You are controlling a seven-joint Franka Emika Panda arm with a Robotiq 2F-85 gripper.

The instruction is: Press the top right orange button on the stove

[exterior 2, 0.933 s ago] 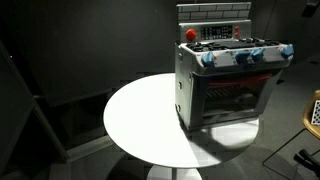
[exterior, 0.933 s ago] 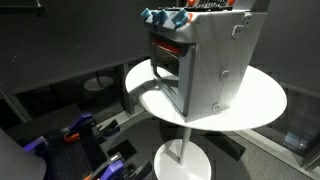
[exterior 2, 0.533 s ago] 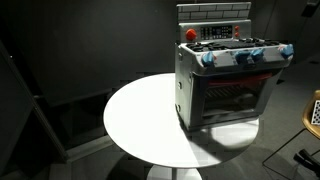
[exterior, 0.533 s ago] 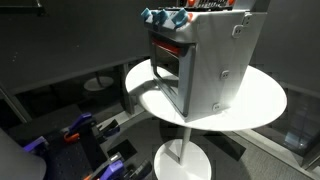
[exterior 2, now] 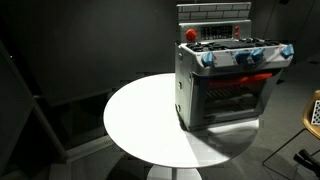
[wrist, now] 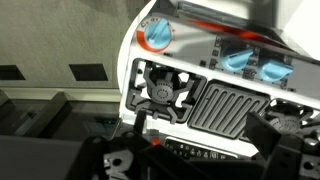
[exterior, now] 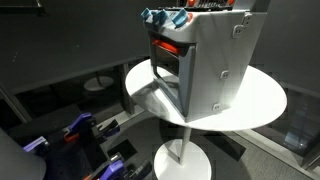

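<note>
The silver-grey toy stove (exterior: 205,65) stands on a round white table (exterior: 265,100) and shows in both exterior views (exterior 2: 225,85). It has blue knobs (exterior 2: 245,57) and an orange-red button (exterior 2: 190,34). Its oven door handle is orange-red. The wrist view looks down on the stove top: a burner (wrist: 160,92), a ribbed griddle (wrist: 226,106), blue knobs (wrist: 240,60) and an orange-red round button (wrist: 157,35). My gripper (wrist: 200,150) hangs over the back control strip with its dark fingers apart, holding nothing. A small red spot (wrist: 153,141) shows by one finger.
The table (exterior 2: 150,120) has bare white surface beside the stove. Dark walls surround it. Blue and orange equipment (exterior: 80,135) lies on a dark bench beside the table. The table's pedestal foot (exterior: 185,160) shows underneath.
The oven door handle looks brighter orange-red in both exterior views. The stove has not moved.
</note>
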